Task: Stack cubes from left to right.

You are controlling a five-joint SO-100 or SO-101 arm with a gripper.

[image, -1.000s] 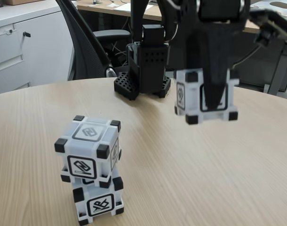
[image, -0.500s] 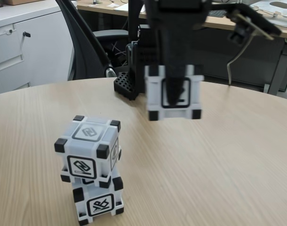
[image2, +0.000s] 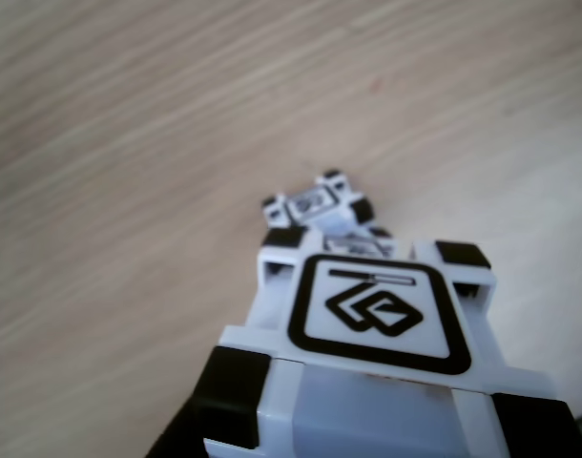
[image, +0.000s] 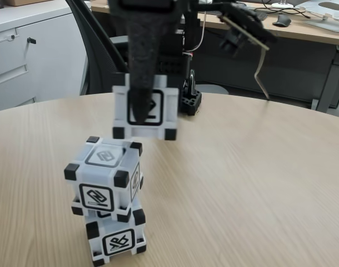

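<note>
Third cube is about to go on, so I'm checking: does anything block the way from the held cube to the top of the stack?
Nothing visible. The gripper holds the cube above the two-cube stack, with air between.

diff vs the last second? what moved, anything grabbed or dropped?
The gripper carried the held cube leftward across the fixed view, from the right side to just above and behind the two-cube stack. It is still clamped in the fingers and off the table; nothing was let go. The stack did not move.
</note>
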